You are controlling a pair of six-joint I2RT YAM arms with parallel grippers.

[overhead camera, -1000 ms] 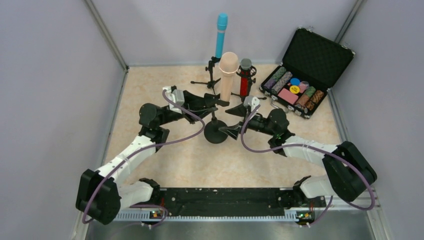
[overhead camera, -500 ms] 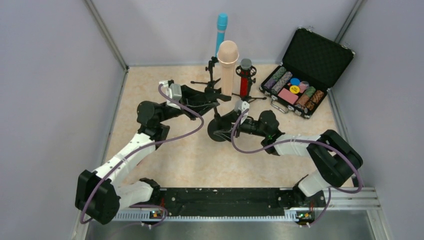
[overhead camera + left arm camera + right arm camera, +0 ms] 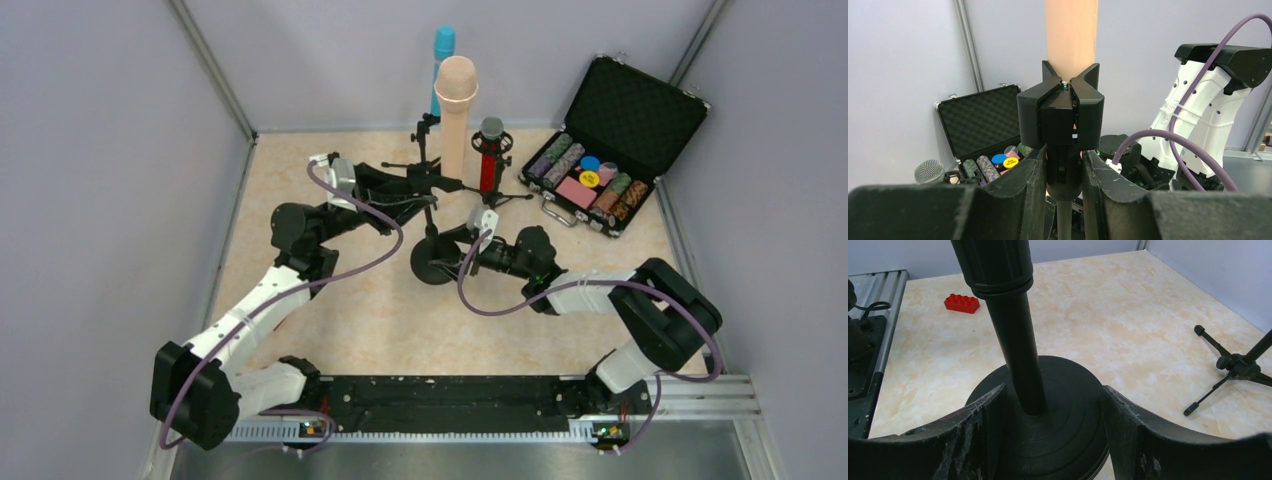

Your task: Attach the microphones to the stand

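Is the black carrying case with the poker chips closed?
No, the black carrying case stands with its lid raised, coloured chips showing inside.

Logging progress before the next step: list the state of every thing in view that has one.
peach microphone, upright in the clip of the round-base stand.
teal microphone, mounted upright at the back.
red microphone, mounted upright.
case, open, chips inside.
left gripper, shut on the round-base stand under the clip.
right gripper, straddling the stand's base; contact unclear.
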